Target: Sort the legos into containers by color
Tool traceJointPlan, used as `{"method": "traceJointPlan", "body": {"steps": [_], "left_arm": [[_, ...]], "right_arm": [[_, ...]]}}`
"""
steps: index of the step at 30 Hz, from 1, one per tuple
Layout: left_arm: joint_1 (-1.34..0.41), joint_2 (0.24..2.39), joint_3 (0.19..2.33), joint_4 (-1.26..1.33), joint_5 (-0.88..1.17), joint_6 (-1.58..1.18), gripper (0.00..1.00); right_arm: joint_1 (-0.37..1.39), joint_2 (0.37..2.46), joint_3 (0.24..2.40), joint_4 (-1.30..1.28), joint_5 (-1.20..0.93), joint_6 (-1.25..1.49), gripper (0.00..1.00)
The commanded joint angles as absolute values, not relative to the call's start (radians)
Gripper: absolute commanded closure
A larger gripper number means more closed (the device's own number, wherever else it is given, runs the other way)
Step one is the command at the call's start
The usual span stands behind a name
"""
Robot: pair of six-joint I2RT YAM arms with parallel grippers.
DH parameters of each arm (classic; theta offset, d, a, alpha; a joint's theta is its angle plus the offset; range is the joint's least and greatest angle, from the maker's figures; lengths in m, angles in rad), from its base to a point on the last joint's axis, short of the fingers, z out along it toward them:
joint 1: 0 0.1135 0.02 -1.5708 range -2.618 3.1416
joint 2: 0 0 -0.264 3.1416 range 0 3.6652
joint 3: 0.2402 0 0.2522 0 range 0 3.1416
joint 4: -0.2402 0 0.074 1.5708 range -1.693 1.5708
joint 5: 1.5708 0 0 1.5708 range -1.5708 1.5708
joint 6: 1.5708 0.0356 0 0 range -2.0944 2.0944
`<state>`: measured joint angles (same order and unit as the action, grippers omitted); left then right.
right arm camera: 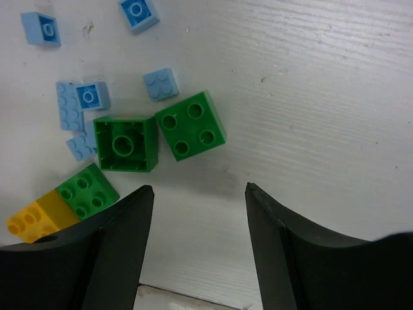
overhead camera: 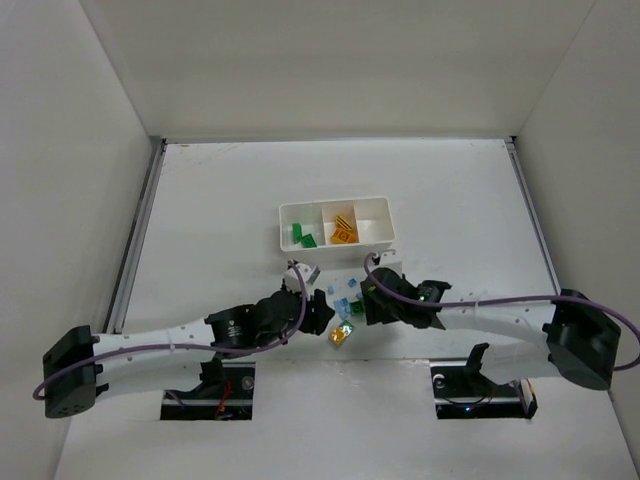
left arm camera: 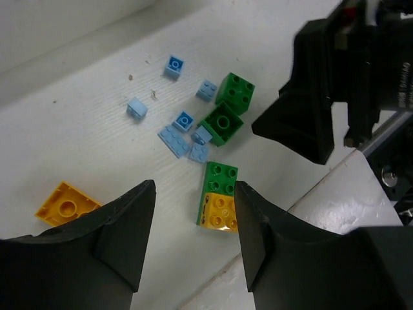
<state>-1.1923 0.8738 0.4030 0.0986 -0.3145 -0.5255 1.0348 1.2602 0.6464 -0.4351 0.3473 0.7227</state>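
Loose legos (overhead camera: 345, 302) lie in a small pile between the two grippers. The white tray (overhead camera: 283, 225) stands behind them, with green bricks (overhead camera: 300, 237) in its left compartment and orange ones (overhead camera: 344, 228) in the middle. My left gripper (left arm camera: 195, 194) is open and empty, just short of a joined green and yellow brick (left arm camera: 218, 197). A lone yellow brick (left arm camera: 64, 203) lies to its left. My right gripper (right arm camera: 199, 190) is open and empty, near two green bricks (right arm camera: 190, 124) and several pale blue ones (right arm camera: 160, 84).
The two grippers face each other closely over the pile; the right gripper's black body (left arm camera: 310, 110) fills the left wrist view's upper right. White enclosure walls (overhead camera: 80, 200) surround the table. The arm bases (overhead camera: 210, 385) sit at the near edge.
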Motion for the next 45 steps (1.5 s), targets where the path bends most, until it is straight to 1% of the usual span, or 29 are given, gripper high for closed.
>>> {"method": "traceJointPlan", "body": {"steps": [1, 7, 9, 12, 16, 18, 23, 25, 30, 34, 39, 42, 45], "left_arm": [[-1.226, 0.880, 0.405, 0.114, -0.327, -0.529, 0.50], [-1.205, 0.838, 0.379, 0.115, -0.333, -0.535, 0.50], [-1.193, 0.818, 0.371, 0.112, -0.333, -0.535, 0.50], [-1.170, 0.796, 0.361, 0.107, -0.333, -0.535, 0.50], [-1.115, 0.788, 0.354, 0.106, -0.333, -0.535, 0.50], [-1.082, 0.782, 0.353, 0.106, -0.333, -0.537, 0.50], [-1.027, 0.753, 0.353, 0.104, -0.328, -0.523, 0.50], [-1.007, 0.752, 0.363, 0.100, -0.333, -0.506, 0.52], [-0.918, 0.720, 0.413, 0.097, -0.351, -0.472, 0.57], [-0.813, 0.670, 0.425, 0.118, -0.386, -0.474, 0.58], [-0.687, 0.647, 0.417, 0.114, -0.368, -0.517, 0.58], [-0.654, 0.647, 0.402, 0.110, -0.322, -0.534, 0.59], [-0.665, 0.652, 0.382, 0.112, -0.290, -0.555, 0.60]], "right_arm": [[1.019, 1.314, 0.709, -0.411, 0.376, 0.661, 0.35], [0.975, 1.420, 0.736, -0.305, 0.356, 0.585, 0.35], [0.960, 1.440, 0.745, -0.284, 0.348, 0.569, 0.37], [0.937, 1.437, 0.742, -0.240, 0.328, 0.551, 0.44], [0.901, 1.427, 0.733, -0.224, 0.281, 0.548, 0.66], [0.897, 1.390, 0.726, -0.238, 0.282, 0.551, 0.73], [0.878, 1.195, 0.722, -0.317, 0.337, 0.561, 0.75], [0.863, 1.134, 0.738, -0.316, 0.356, 0.561, 0.75], [0.818, 1.094, 0.814, -0.243, 0.345, 0.557, 0.75], [0.817, 1.193, 0.912, -0.131, 0.256, 0.535, 0.74], [0.820, 1.415, 1.064, -0.028, 0.160, 0.534, 0.74], [0.820, 1.534, 1.161, -0.011, 0.141, 0.528, 0.74], [0.820, 1.649, 1.247, 0.002, 0.133, 0.528, 0.74]]}}
